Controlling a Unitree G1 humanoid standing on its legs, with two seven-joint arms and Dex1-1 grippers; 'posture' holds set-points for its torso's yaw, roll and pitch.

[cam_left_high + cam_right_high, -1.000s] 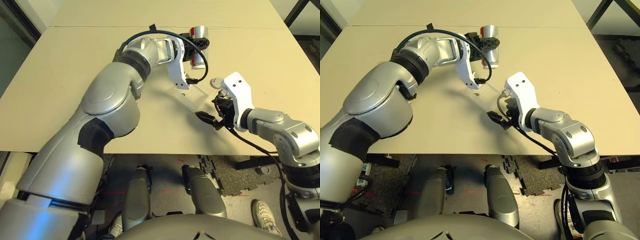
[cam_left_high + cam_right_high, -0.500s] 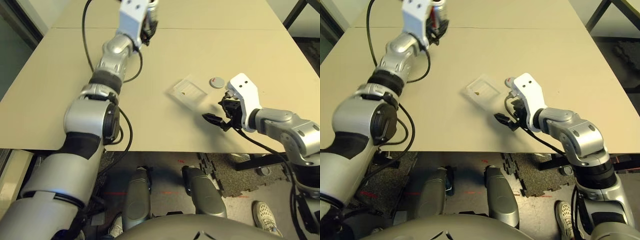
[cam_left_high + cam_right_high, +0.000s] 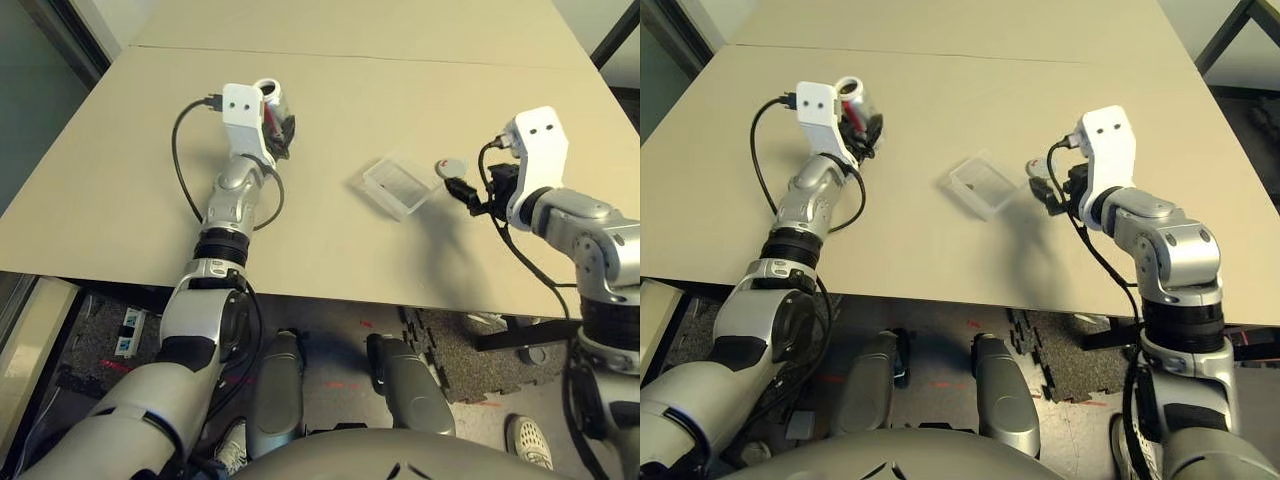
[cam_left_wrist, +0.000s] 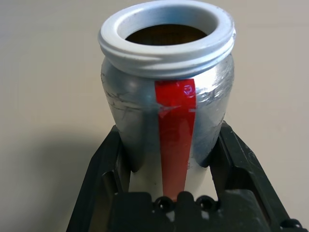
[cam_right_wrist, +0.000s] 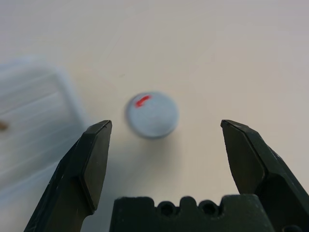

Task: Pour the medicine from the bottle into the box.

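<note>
Two black left fingers (image 4: pixel 236 159) clamp the bottle (image 4: pixel 169 96) upright; the right fingers (image 5: pixel 96 159) gape above the cap (image 5: pixel 152 115).

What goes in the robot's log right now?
left gripper: holds bottle upright | right gripper: open over cap | box: between

Box (image 3: pixel 398 185), cap (image 3: pixel 451 168) on table (image 3: pixel 420 90)

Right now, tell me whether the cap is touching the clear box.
Apart. In the right wrist view a strip of bare table separates the cap from the edge of the box; the left eye view shows the same gap.
</note>
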